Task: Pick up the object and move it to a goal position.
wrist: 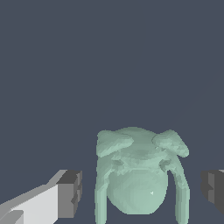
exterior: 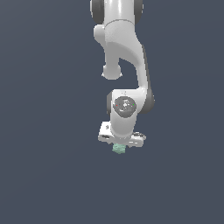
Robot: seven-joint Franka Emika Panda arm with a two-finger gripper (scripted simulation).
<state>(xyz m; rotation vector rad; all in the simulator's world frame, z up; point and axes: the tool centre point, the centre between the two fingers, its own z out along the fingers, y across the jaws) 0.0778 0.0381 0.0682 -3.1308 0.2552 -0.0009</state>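
A white robot gripper (wrist: pixel 140 192) with dark grey finger pads (wrist: pixel 70 192) straddles a small, pale mint-green, lumpy object (wrist: pixel 139 175), its bumpy plastic-looking body lying between the two fingers with a clear gap on either side. The fingers stand released and spread, touching nothing, seemingly so that they can close in from both flanks once low enough.

From the exterior view the same gripper (exterior: pixel 120 144) hangs straight down from the glossy white jointed robot arm (exterior: pixel 124 65), with the object (exterior: pixel 118 148) peeking out just beneath the hand, directly under the wrist. That centred, vertical pose looks like preparation for a squeeze on the object's narrower width.

Behind everything stretches a plain dark slate-blue surface (exterior: pixel 43 175), without markings; no goal marker can be made out in either view. The pick-up appears not yet done: the grasp itself, the lift and the carry remain.
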